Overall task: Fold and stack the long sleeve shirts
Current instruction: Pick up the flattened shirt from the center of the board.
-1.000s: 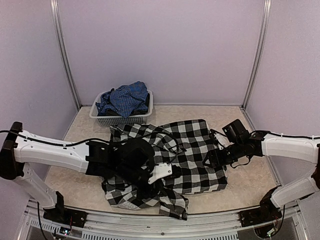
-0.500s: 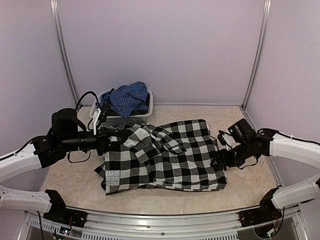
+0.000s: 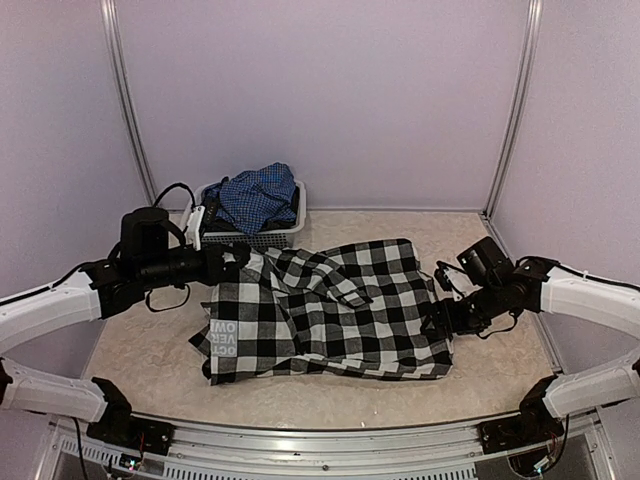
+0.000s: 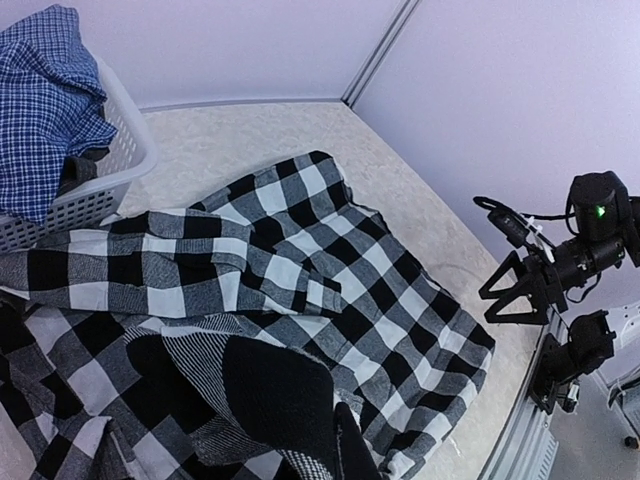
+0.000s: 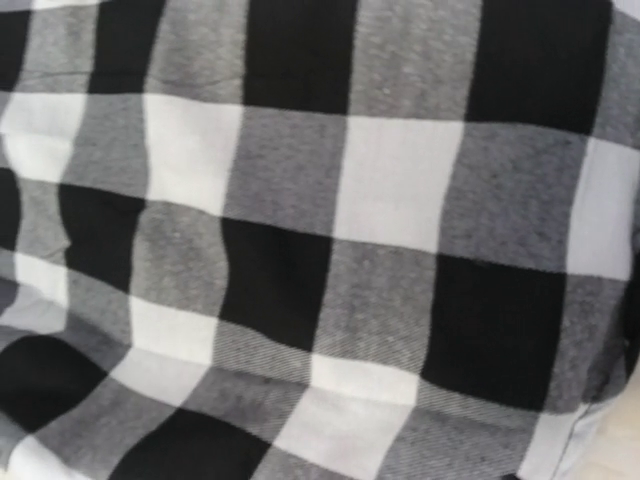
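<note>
The black-and-white checked shirt (image 3: 340,310) lies spread across the middle of the table, its white block letters (image 3: 222,338) at the front left. My left gripper (image 3: 236,262) is at the shirt's back-left edge, shut on a fold of it. In the left wrist view (image 4: 335,440) the cloth drapes over the fingers. My right gripper (image 3: 441,318) sits low at the shirt's right edge, and the left wrist view (image 4: 505,292) shows its jaws spread. The right wrist view shows only checked cloth (image 5: 320,250). The blue shirt (image 3: 250,195) is bunched in the basket.
The white mesh basket (image 3: 240,239) stands at the back left against the wall, just behind my left gripper; it also shows in the left wrist view (image 4: 110,170). Purple walls enclose the table on three sides. A metal rail (image 3: 320,440) runs along the near edge.
My left arm has swung from over the shirt's front to the back left, pulling the shirt's left part open and flat and baring the letters. My right gripper has barely moved.
</note>
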Tool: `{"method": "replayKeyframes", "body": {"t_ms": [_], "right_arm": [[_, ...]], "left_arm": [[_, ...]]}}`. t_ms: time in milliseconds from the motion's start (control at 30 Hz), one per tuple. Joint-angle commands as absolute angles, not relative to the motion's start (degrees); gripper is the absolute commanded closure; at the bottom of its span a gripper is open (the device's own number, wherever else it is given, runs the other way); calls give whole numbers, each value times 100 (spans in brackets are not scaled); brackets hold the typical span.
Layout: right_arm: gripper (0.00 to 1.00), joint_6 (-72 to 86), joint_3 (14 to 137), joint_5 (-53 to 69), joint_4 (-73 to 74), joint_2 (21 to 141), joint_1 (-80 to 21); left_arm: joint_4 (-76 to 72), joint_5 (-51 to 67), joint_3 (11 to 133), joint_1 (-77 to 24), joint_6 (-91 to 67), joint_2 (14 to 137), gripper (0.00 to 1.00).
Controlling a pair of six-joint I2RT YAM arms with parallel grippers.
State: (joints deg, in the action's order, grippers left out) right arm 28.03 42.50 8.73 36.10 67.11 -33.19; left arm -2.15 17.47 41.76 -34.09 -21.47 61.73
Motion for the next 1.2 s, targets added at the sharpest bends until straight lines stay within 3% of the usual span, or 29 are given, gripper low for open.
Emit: {"method": "replayKeyframes", "body": {"t_ms": [0, 633, 867, 1167], "right_arm": [[28, 2579, 4459, 1082, 3667, 6646, -3276], [33, 1116, 5150, 1886, 3501, 7260, -3918], [31, 439, 6138, 813, 4387, 8220, -4429], [31, -216, 6132, 497, 4663, 8379, -4736]], "left_arm": [[-329, 1389, 4555, -3285, -2204, 6492, 98], [-408, 1707, 5235, -2883, -2364, 7740, 100], [-326, 1659, 5205, -2883, -2338, 7657, 100], [-247, 1643, 5209, -2887, -2294, 7605, 100]]}}
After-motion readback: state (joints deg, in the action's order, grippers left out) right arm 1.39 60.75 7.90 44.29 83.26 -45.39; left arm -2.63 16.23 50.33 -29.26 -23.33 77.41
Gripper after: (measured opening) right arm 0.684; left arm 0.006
